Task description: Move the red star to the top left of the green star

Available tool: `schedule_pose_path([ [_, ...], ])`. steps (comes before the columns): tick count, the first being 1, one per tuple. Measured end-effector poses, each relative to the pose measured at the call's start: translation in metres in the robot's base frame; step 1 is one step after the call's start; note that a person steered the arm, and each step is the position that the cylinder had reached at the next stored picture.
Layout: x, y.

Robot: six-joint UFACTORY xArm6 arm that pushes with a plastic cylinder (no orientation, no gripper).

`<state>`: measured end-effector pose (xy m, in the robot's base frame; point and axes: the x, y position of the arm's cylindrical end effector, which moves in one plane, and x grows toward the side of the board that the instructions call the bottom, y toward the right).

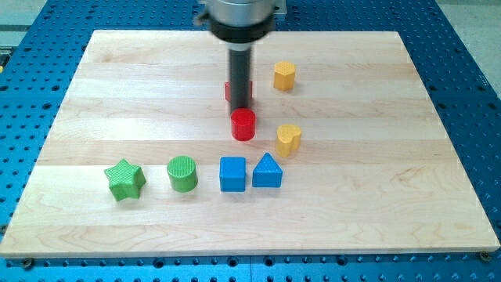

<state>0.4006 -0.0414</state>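
Observation:
The green star (125, 179) lies at the board's lower left. A red block (228, 91), mostly hidden behind my rod, sits near the top middle; its shape cannot be made out. My tip (239, 106) is right in front of that red block, just behind a red cylinder (243, 124). The tip is far to the upper right of the green star.
A green cylinder (182, 173) stands right of the green star. A blue cube (232, 174) and a blue triangle (267, 171) sit side by side at the bottom middle. A yellow heart (288, 139) and a yellow hexagon (284, 76) lie right of the rod.

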Motion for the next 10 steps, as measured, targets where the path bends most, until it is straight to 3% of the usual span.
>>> schedule_pose_path([
  [1,0.000,0.031],
  [2,0.001,0.102],
  [3,0.009,0.120],
  [5,0.034,0.022],
  [6,0.044,0.064],
  [8,-0.034,0.071],
  [10,-0.045,-0.086],
])
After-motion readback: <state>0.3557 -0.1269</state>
